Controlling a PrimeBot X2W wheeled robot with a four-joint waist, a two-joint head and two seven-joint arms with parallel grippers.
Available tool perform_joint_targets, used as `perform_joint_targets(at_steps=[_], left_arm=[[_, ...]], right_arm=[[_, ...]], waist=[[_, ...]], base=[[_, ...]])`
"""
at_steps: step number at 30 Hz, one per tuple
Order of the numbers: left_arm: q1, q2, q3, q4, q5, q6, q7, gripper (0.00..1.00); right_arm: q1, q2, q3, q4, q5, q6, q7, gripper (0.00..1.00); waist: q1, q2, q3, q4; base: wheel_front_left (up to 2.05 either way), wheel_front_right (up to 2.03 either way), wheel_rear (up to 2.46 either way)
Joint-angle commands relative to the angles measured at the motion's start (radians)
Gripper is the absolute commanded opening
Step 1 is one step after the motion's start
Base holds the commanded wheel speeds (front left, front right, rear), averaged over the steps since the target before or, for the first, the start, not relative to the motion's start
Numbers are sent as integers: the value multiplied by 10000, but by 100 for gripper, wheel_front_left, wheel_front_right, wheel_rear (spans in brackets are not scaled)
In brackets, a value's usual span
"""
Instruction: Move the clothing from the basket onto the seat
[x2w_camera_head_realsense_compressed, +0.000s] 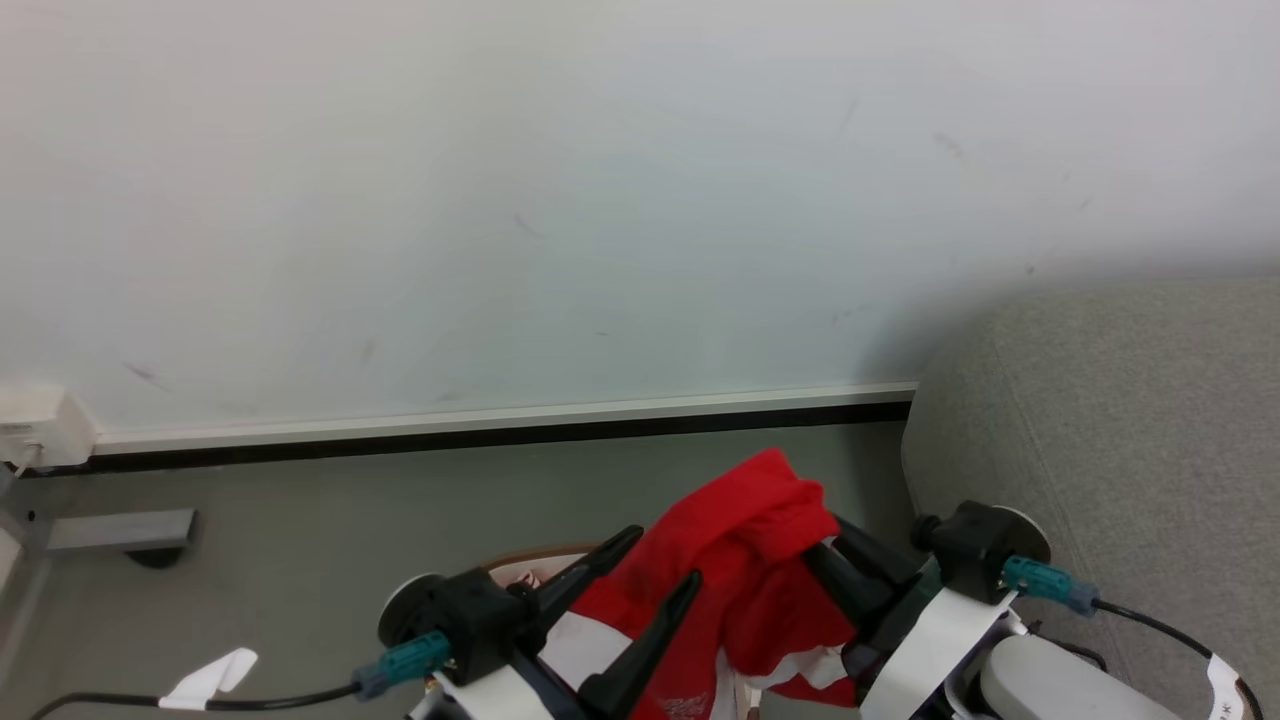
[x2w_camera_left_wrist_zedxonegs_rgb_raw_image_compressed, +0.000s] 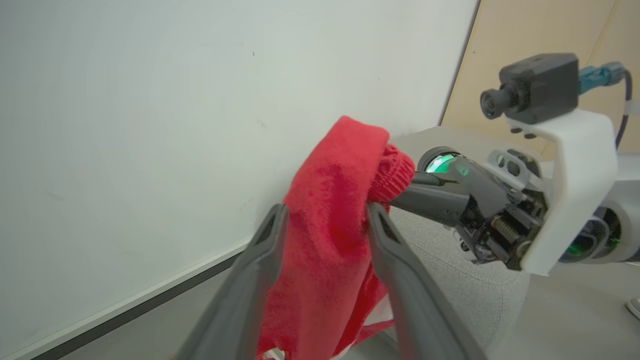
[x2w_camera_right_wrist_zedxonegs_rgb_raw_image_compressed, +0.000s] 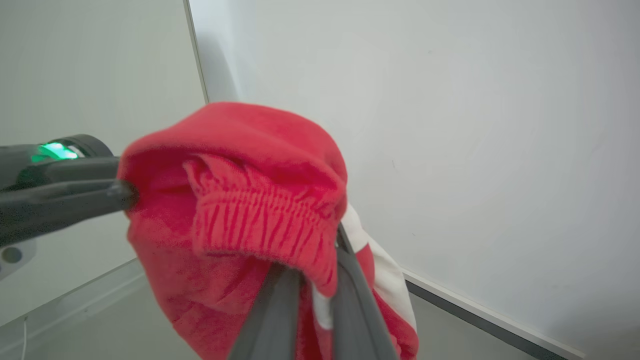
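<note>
Long dark fingers (x2w_camera_head_realsense_compressed: 645, 637), black wrist cameras (x2w_camera_head_realsense_compressed: 985, 545), teal connectors (x2w_camera_head_realsense_compressed: 1035, 578), white brackets (x2w_camera_head_realsense_compressed: 925, 640)

Red white-striped clothing (x2w_camera_head_realsense_compressed: 740, 560) hangs bunched aloft beside the grey seat (x2w_camera_head_realsense_compressed: 1120, 430).

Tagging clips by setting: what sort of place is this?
Likely an indoor room, perhaps a living space: a large light-grey fabric sofa beside a plain white wall with a pale skirting board.

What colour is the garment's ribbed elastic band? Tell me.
Bright red; the elastic band shows best in the right wrist view.
</note>
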Motion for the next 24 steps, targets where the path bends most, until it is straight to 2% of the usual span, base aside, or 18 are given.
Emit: perform_joint_targets(at_steps=[1, 13, 19, 24], left_arm=[[58, 11, -19, 91, 60, 36, -77, 100], [80, -248, -409, 471, 191, 35, -446, 100], [0, -327, -552, 628, 192, 33, -575, 100], [-105, -366, -606, 665, 220, 72, -613, 100]], right_arm=[[176, -101, -260, -28, -26, -25, -34, 0], [709, -486, -2176, -301, -804, -25, -36, 0], [1038, -595, -2678, -498, -980, -23, -35, 0], [1250, -637, -3066, -613, -1117, -25, -35, 0]], waist=[[0, -1, 48, -131], [0, -1, 216, -1636], [0, -1, 238, -2452], [0, -1, 386, -2813]], base=[[0, 0, 0], [0, 0, 0], [0, 0, 0], [0, 0, 0]])
